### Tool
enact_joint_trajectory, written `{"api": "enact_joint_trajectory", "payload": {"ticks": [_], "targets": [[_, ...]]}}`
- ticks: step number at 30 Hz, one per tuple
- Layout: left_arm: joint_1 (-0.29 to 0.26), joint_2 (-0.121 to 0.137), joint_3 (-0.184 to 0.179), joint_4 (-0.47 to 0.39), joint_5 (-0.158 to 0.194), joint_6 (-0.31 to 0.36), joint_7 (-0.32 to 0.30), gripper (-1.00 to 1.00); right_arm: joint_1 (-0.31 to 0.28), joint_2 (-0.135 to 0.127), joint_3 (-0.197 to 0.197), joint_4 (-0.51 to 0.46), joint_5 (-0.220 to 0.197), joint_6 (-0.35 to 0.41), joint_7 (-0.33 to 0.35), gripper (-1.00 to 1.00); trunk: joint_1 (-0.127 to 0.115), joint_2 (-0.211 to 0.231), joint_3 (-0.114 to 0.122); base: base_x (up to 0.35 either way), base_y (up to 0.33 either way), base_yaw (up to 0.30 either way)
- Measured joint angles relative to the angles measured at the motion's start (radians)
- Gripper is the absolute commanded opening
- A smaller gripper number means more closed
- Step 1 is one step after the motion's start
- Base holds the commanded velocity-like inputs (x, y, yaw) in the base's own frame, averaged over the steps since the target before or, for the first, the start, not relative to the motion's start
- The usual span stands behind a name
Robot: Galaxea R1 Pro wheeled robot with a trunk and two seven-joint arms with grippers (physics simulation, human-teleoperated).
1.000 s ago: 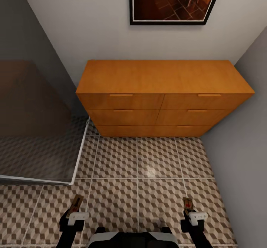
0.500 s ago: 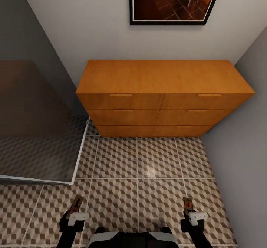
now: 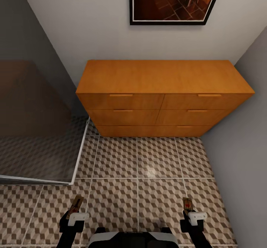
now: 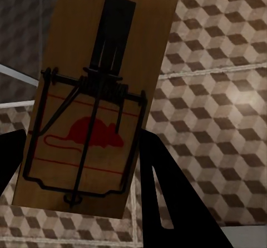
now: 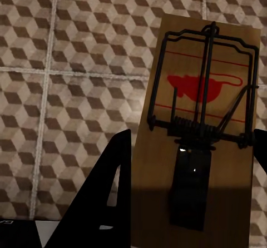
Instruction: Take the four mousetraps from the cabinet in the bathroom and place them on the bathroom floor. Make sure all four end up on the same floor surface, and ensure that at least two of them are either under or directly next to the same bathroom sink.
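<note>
The orange-brown cabinet (image 3: 163, 92) stands against the far wall with all its drawer fronts shut. Low at the left, my left gripper (image 3: 76, 211) is shut on a mousetrap (image 3: 76, 203) that sticks out forward over the bathroom floor (image 3: 148, 174). Up close, that mousetrap (image 4: 94, 103) is a wooden board with a black wire spring and a red mouse print, clamped between black fingers (image 4: 167, 198). My right gripper (image 3: 191, 211) is shut on a second mousetrap (image 3: 187, 203), also seen as the mousetrap (image 5: 203, 131) between my right gripper's (image 5: 194, 142) jaws. The sink is out of view.
A glass shower screen (image 3: 44, 129) with a pale frame edge closes off the left. A grey wall (image 3: 241, 148) runs along the right. A framed dark picture (image 3: 174, 2) hangs above the cabinet. Patterned tiles stretch between my base (image 3: 129, 238) and the cabinet.
</note>
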Motion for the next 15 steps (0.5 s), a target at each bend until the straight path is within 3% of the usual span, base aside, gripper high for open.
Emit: {"api": "enact_joint_trajectory", "payload": {"ticks": [15], "targets": [[0.0,0.0,0.0,0.0,0.0,0.0,0.0,-1.0,0.0,0.0,-0.001,0.0,-0.001,0.0,-0.001,-1.0,0.0,0.0,0.0,0.0,0.0,0.0]]}}
